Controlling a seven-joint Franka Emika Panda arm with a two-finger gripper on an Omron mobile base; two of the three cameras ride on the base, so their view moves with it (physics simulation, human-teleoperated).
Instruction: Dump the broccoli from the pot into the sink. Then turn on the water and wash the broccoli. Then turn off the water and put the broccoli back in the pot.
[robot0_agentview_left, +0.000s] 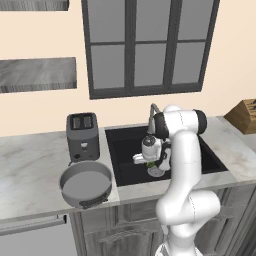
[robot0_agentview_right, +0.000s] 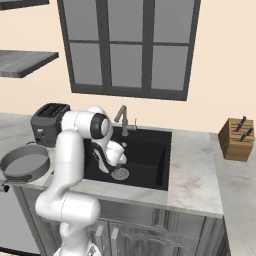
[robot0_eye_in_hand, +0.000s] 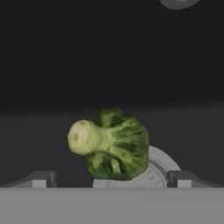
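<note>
The wide, shallow grey metal pot stands on the marble table, well to the left of the claw. The claw is released, one dark finger on each side. Between them, just ahead, the small green broccoli floret lies on the floor of the black rectangular sink, its pale stem pointing left across the gap, partly over the round silver drain. There is free room around it.

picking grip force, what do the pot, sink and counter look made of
Pot: looks like grey metal, matte, evenly dull inside. Sink: flat black with no shine, maybe composite or coated; its drain looks silvery metal. Counter: pale with grey veins, marble-like stone.
</note>
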